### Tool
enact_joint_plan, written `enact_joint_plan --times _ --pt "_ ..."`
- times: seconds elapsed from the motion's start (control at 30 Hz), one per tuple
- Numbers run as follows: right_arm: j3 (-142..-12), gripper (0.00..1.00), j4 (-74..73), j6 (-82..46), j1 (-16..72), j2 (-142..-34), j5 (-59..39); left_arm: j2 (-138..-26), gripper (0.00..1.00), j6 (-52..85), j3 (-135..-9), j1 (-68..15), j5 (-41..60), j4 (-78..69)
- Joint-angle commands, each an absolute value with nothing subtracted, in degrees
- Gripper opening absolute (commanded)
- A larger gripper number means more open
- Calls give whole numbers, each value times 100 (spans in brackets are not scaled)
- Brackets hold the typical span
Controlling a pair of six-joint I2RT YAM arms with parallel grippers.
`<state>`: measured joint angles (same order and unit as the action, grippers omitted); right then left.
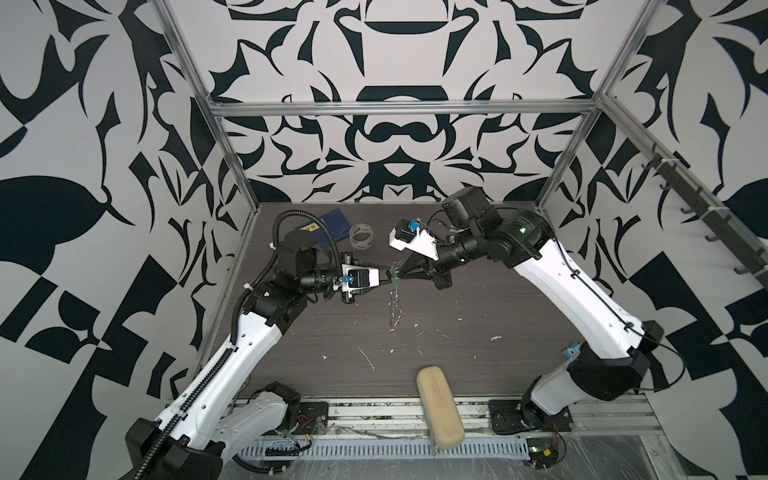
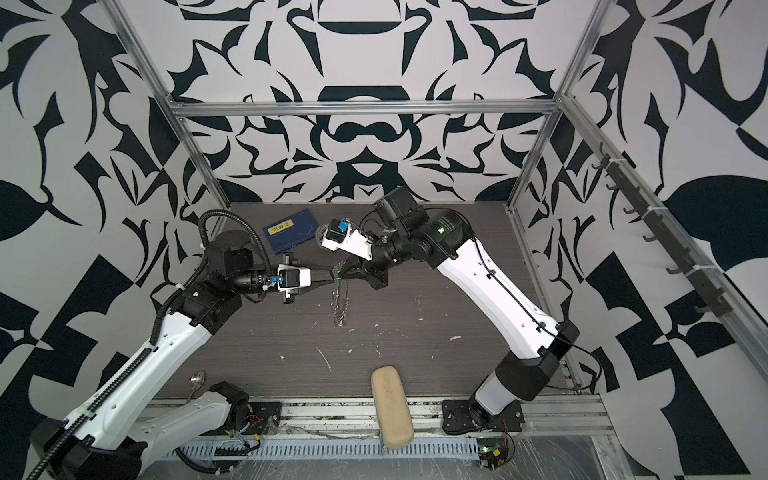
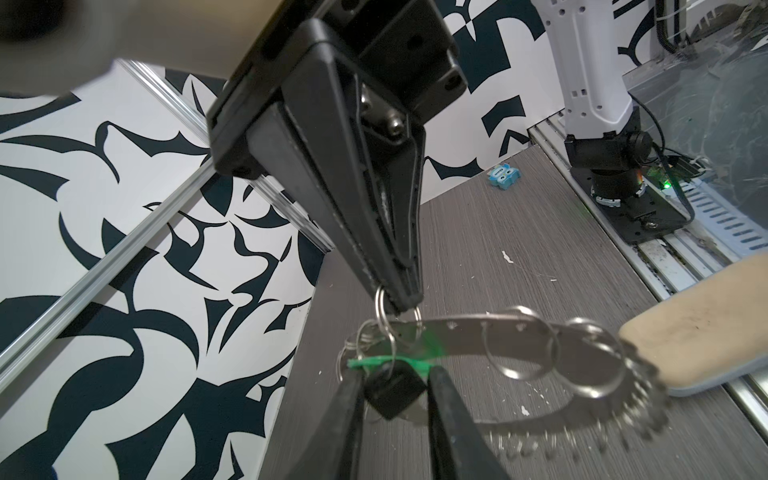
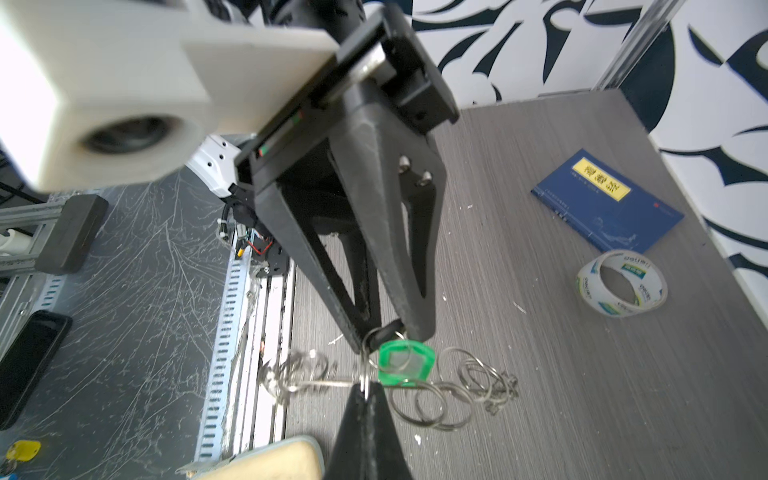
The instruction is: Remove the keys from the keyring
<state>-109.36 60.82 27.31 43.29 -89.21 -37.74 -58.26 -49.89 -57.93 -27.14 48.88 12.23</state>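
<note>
Two robot arms meet above the middle of a dark wood-grain counter [image 1: 478, 332] and share one load between them.

The right jaws reach in from the right in both top views. They are pressed fully together at the rim of the keyring [image 3: 465, 338], a wide grey metal ring, where the wire loops [image 4: 432, 405] that fringe its edge cluster. In a top view the keyring [image 1: 394, 299] hangs edge-on below that grip, pointing down toward the counter. Whether its lower edge touches the surface cannot be told.

The left jaws come from the opposite side and stand partly apart, one tip on each side of the dark end of the green key [image 4: 405, 361], which they pinch. In the left wrist view that dark block sits squarely between the two tips, with the green key [image 3: 374, 363] showing as a thin edge just past them. The key sits at the upper end of the keyring, just beside the tips of the right jaws and among the loops gathered there.

A blue book [image 4: 606, 203] and a clear tape roll [image 4: 615, 308] lie at the back of the counter, well apart from both arms. A beige case [image 1: 439, 405] rests across the front edge.
</note>
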Motion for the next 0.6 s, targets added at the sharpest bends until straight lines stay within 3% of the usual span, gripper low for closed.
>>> enact_joint_plan --times 0.0,0.27,0.57 --pt "-10873 0 5473 2677 4359 -8734 -4077 -5829 37 -4957 -6025 -2735 5009 1246" --pt "-10903 0 5475 2677 4362 -8815 -4103 -5800 40 -4872 -6036 -2785 5054 1165" --pt "-10928 0 5589 2698 4359 -8801 -4148 -5808 21 -4960 -6051 -2795 4739 1185"
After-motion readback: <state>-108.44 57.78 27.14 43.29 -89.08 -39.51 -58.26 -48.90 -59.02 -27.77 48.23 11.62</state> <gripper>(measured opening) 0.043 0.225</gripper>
